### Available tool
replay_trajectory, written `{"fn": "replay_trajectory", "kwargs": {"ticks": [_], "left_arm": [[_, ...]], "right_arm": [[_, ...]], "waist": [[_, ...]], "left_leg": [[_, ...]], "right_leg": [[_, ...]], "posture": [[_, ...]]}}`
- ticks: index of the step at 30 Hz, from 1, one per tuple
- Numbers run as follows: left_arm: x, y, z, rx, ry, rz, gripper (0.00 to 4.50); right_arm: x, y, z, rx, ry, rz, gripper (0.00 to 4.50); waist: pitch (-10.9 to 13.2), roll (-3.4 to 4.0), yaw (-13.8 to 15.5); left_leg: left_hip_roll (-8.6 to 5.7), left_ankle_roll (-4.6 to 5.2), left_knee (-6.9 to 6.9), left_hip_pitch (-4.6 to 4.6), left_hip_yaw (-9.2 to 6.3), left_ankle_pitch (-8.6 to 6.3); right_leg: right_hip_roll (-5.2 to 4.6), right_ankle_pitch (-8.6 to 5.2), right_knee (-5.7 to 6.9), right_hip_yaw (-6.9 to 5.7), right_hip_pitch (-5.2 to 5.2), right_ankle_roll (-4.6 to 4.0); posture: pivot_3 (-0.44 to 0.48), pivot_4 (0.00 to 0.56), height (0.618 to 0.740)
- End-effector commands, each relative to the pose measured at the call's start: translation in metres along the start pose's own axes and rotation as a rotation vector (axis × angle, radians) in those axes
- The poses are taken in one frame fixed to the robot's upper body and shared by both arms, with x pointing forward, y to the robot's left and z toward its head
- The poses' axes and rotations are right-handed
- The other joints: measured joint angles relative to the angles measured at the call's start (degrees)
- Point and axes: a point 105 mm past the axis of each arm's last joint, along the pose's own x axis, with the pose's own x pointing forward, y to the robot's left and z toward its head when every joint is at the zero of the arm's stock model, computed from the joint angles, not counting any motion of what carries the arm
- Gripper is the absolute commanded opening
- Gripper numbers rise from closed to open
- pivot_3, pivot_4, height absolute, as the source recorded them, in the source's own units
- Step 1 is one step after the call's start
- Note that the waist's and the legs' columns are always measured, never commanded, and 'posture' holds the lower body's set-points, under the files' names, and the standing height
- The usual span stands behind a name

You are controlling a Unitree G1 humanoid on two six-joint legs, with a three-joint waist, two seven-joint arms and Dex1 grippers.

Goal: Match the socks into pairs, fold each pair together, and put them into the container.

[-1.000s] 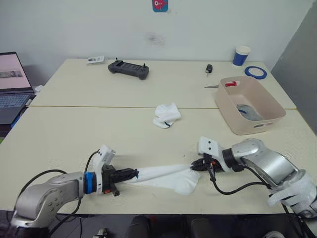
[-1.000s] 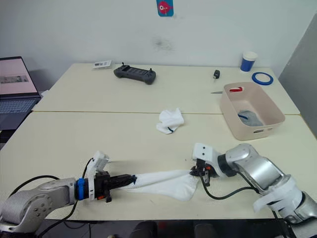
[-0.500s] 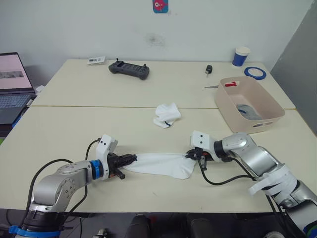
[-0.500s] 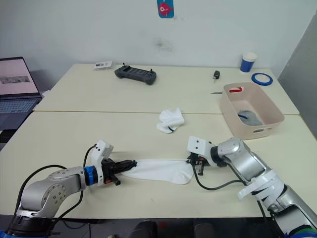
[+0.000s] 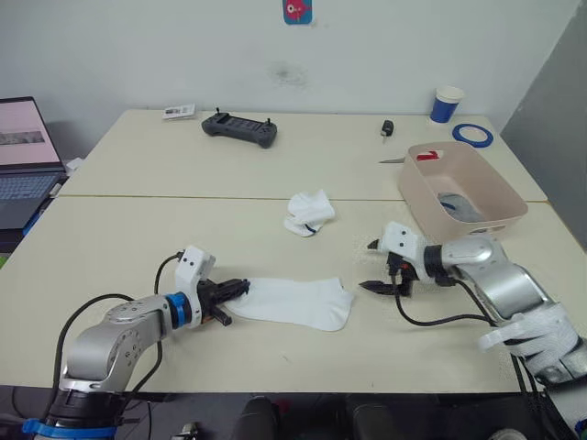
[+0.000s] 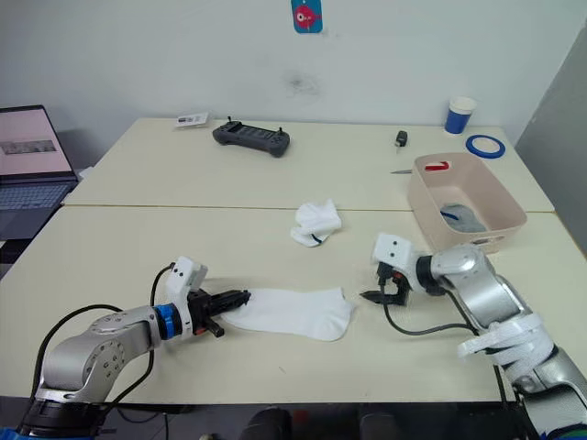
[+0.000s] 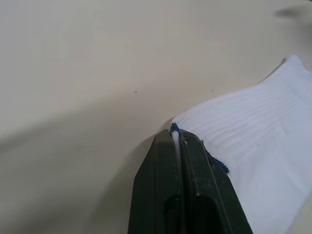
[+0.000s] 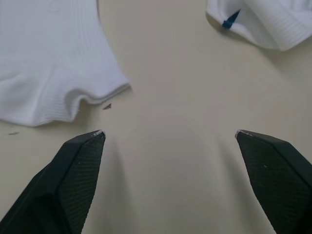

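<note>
- The flat white sock (image 5: 292, 303) looks soft, light and floppy; its cuff edge suits pinching.
- Left gripper (image 7: 178, 138) clamps the sock's toe.
- Right gripper (image 8: 169, 134) is spread wide, empty, near the cuff.

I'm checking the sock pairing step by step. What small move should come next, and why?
Probably send the open right gripper to the crumpled white sock and bring it to the flat white sock. The left gripper is shut on the flat sock's toe, the right holds nothing, and the two socks lie apart.
</note>
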Motion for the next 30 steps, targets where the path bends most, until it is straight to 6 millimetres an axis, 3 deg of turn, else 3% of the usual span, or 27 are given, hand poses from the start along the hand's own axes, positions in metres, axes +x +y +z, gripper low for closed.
{"fn": "replay_trajectory", "kwargs": {"ticks": [1, 6, 9, 21, 26, 30], "left_arm": [[-0.001, 0.005, 0.016, 0.036, -0.070, 0.036, 0.00], [0.000, 0.000, 0.018, 0.038, -0.087, 0.013, 0.00], [-0.002, 0.003, 0.021, 0.057, -0.093, 0.028, 0.63], [-0.032, 0.036, 0.041, 0.101, -0.196, 0.178, 4.32], [-0.036, 0.020, 0.030, 0.023, -0.165, 0.086, 4.46], [-0.030, 0.006, 0.008, 0.009, -0.075, 0.068, 4.46]], "right_arm": [[-0.010, 0.007, 0.014, -0.039, -0.068, -0.006, 4.47], [-0.008, 0.019, 0.011, -0.020, -0.074, -0.008, 4.47], [-0.009, 0.024, 0.011, -0.014, -0.076, -0.008, 4.50], [-0.008, 0.036, 0.013, 0.057, -0.123, -0.076, 4.50], [-0.001, 0.034, 0.017, 0.147, -0.172, -0.164, 4.50], [0.017, 0.041, 0.010, 0.268, -0.188, -0.232, 4.50]], "waist": [[0.0, 0.00, -0.1], [0.0, 0.00, -0.1], [0.0, 0.00, 0.0], [0.0, 0.00, -0.1], [0.0, 0.00, -0.1], [0.0, -0.05, 0.0]], "left_leg": [[0.00, 0.00, 0.00, 0.01, 0.00, 0.00], [-0.01, 0.00, 0.03, 0.02, 0.02, 0.00], [-0.02, 0.00, 0.03, 0.03, 0.02, 0.00], [-0.01, -0.01, 0.02, 0.04, 0.01, 0.00], [0.00, -0.01, 0.02, 0.06, 0.00, 0.00], [0.00, -0.01, 0.02, 0.06, -0.01, 0.00]], "right_leg": [[0.00, 0.00, 0.00, 0.01, 0.00, 0.00], [-0.01, 0.02, 0.00, 0.02, 0.03, 0.04], [-0.01, 0.02, 0.00, 0.02, 0.05, 0.04], [-0.01, 0.02, -0.03, 0.01, 0.07, 0.05], [-0.02, 0.02, -0.02, 0.01, 0.09, 0.05], [-0.04, 0.02, -0.04, 0.04, 0.11, 0.05]], "posture": [[0.000, 0.150, 0.740], [0.000, 0.150, 0.740], [0.000, 0.150, 0.740], [0.000, 0.150, 0.740], [0.000, 0.150, 0.740], [0.000, 0.150, 0.740]]}}
